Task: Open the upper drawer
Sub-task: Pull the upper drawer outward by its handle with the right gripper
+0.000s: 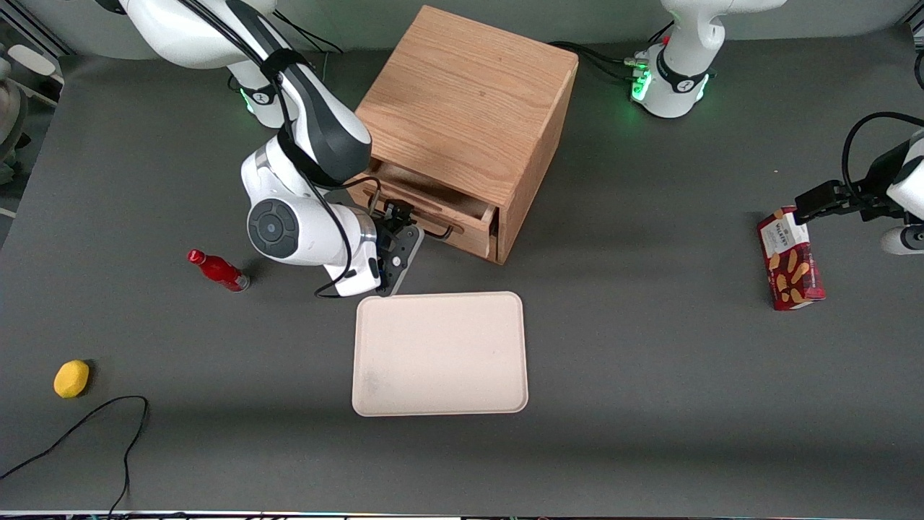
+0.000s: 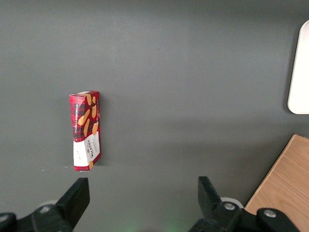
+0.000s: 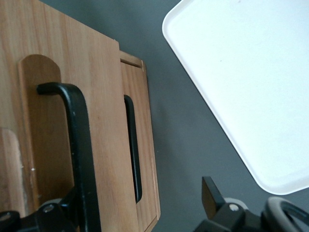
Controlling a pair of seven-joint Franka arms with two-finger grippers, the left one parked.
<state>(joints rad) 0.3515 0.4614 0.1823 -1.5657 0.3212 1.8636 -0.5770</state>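
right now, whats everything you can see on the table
cube cabinet: 1, light oak, mid table
upper drawer: 1, oak with black bar handle, pulled partly out
lower drawer: 1, oak, black handle, beneath the upper one
tray: 1, cream, nearer the camera than the cabinet
bottle: 1, red, lying beside the working arm
lemon: 1, yellow, toward the working arm's end
biscuit box: 1, red, toward the parked arm's end
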